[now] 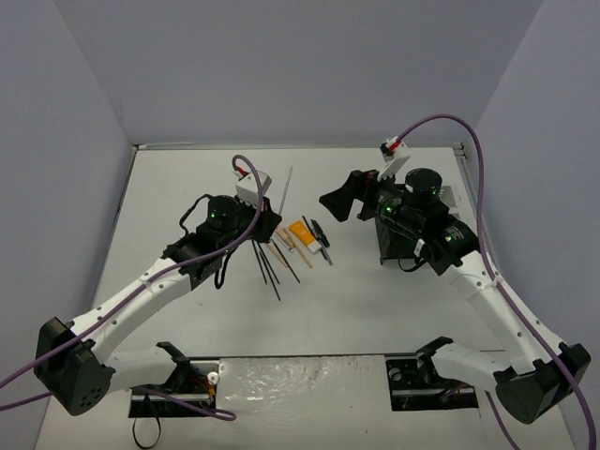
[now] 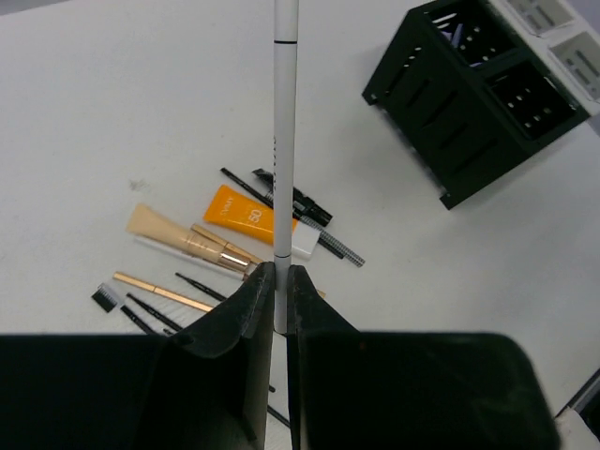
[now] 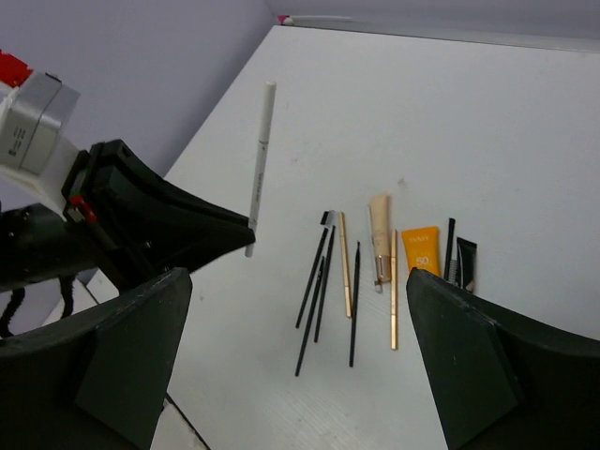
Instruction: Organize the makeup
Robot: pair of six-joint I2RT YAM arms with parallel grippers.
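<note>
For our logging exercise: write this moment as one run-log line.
left fingers: shut on white pencil, held above table | right fingers: open, empty | other makeup: lying on table | black holder: on table

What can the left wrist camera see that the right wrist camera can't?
Only the left wrist view shows the black mesh holder, set apart from the makeup. Only the right wrist view shows the left jaws from outside, with the white box on that wrist. Both show the white pencil pinched in the left jaws, plus the orange tube, the beige tube and thin black pencils lying on the table.
</note>
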